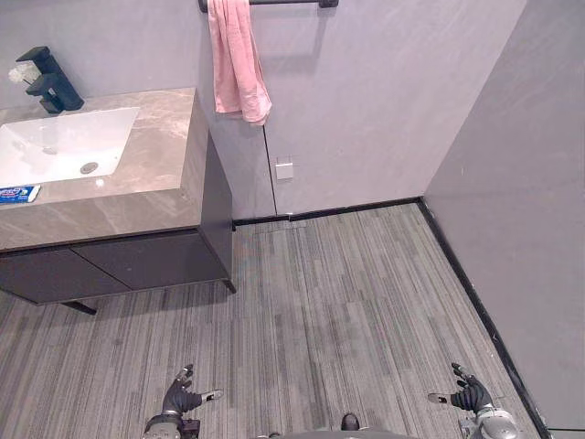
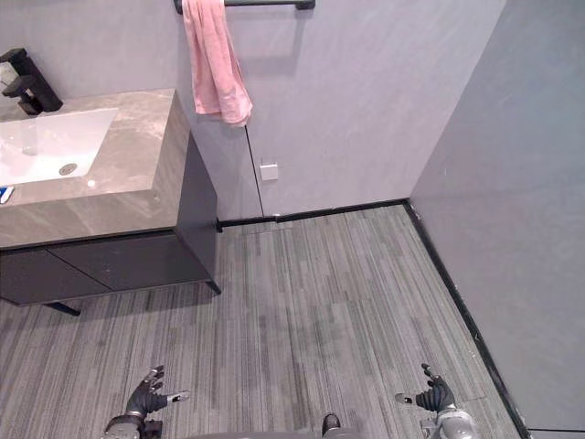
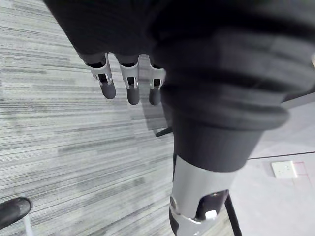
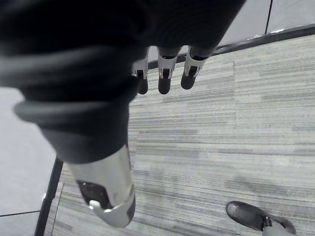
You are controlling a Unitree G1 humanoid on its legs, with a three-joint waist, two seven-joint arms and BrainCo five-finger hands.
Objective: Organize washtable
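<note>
At upper left, the worktop (image 1: 155, 155) carries a sink (image 1: 64, 142), a black tap (image 1: 50, 82) and a toothpaste tube (image 1: 18, 193); a pink towel (image 1: 238, 64) hangs beside it. The left hand (image 1: 181, 399) and right hand (image 1: 471, 396) hang with fingers spread, empty, over the floor (image 1: 347, 302), well apart from the worktop.

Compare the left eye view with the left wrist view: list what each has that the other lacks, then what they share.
Extra in the left eye view: washtable with sink, black faucet, toothpaste tube, pink towel, open right hand. Extra in the left wrist view: straight fingers up close. Shared: left hand, white wall socket, grey striped floor.
</note>
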